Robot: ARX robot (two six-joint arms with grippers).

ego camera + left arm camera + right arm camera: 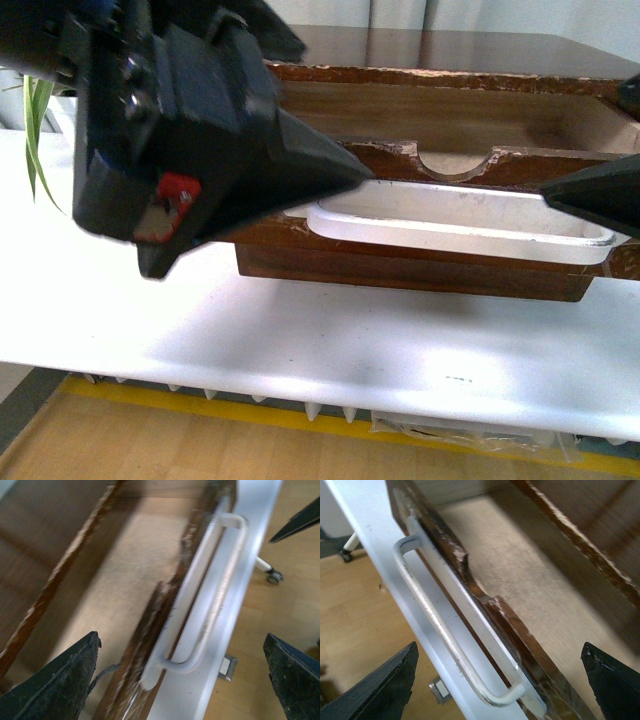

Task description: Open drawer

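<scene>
Looming at the upper left of the front view, the left gripper (181,645) has its jaws spread wide and grips nothing. At centre frame the drawer (400,262) sits on the white table (300,345). It is drawn well out, with its bare inside showing behind the notch (455,165) and the white handle (460,228). At the right edge the right gripper (499,649) is equally wide open and empty, straddling the handle without touching it. The opening looks essentially done, and I judge little remains beyond backing away.
</scene>
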